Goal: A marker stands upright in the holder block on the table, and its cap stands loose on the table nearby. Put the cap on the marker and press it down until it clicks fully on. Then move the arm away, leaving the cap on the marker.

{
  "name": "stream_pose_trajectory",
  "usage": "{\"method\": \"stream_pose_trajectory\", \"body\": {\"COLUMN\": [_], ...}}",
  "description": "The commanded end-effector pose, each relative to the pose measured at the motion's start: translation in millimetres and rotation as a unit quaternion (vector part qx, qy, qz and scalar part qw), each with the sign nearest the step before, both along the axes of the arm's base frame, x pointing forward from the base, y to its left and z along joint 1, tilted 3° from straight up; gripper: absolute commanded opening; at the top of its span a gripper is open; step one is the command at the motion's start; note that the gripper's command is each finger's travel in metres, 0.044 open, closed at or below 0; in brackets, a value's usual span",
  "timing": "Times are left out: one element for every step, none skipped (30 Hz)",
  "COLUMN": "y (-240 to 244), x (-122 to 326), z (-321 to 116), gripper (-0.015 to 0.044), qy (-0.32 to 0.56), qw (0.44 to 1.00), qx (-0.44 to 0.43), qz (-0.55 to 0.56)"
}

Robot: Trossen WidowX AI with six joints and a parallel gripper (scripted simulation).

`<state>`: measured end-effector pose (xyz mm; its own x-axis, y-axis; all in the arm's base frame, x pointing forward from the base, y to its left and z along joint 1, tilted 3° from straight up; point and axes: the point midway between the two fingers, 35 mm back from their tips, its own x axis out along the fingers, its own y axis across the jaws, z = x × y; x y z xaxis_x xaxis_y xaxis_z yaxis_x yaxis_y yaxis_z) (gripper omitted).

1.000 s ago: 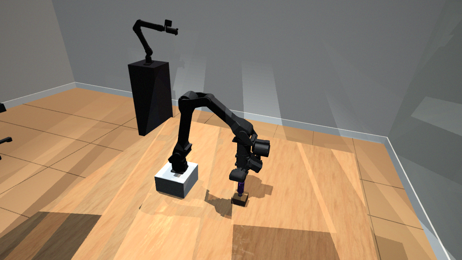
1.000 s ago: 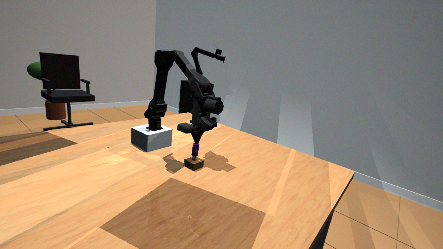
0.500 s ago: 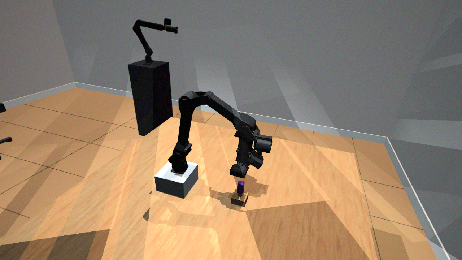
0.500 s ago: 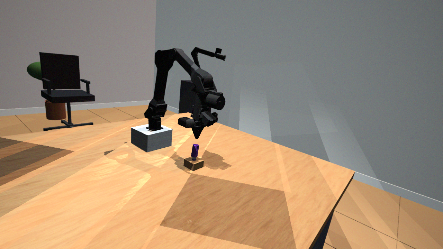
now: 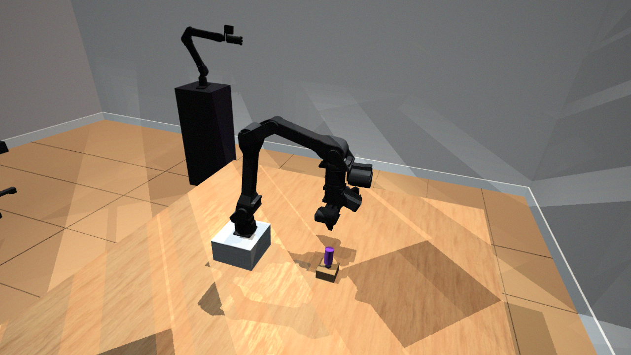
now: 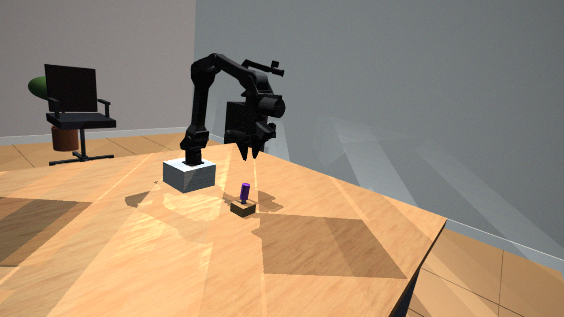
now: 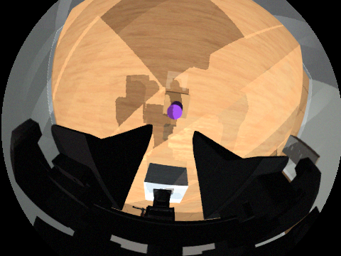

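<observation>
Overhead, tapered gripper (image 5: 330,228) (image 6: 249,158) (image 7: 172,132) parted; below, smooth purple cylinder (image 5: 328,256) (image 6: 244,191) (image 7: 175,112) upright in squarish block (image 5: 326,274) (image 6: 243,209) (image 7: 185,103).

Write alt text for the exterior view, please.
Purple-capped marker stands upright in a brown holder block on a wooden table. Above it hangs the black arm's open, empty gripper, fingers pointing down and clear of the cap.

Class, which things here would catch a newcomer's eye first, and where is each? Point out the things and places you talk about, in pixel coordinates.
The bright purple cap (image 5: 328,256) (image 6: 244,191) (image 7: 174,112) stands out, upright on the marker in the small brown block (image 5: 327,272) (image 6: 243,208) (image 7: 185,113). Above it looms the black arm (image 5: 304,135) (image 6: 235,71), its hand (image 5: 330,228) (image 6: 250,159) (image 7: 172,132) open, rising from a pale box (image 5: 232,252) (image 6: 173,175) (image 7: 166,174).
</observation>
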<state>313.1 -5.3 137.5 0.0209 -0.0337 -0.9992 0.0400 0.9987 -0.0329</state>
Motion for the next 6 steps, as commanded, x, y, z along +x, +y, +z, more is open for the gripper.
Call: {"method": "stream_pose_trajectory", "body": {"y": [0.1,0.1,0.1,0.1,0.1,0.1], "x": [-0.2,-0.2,-0.2,-0.2,-0.2,-0.2], "z": [-0.3,-0.3,-0.3,-0.3,-0.3,-0.3], "gripper": [0.0289,0.0315,0.0341,0.0368,0.0394,0.042], "qy": [0.002,0.002,0.002,0.002,0.002,0.002], "qw": [1.0,1.0,1.0,1.0,1.0,1.0], "qx": [0.0,0.0,0.0,0.0,0.0,0.0], "qz": [-0.001,-0.001,-0.001,-0.001,-0.001,-0.001]}}
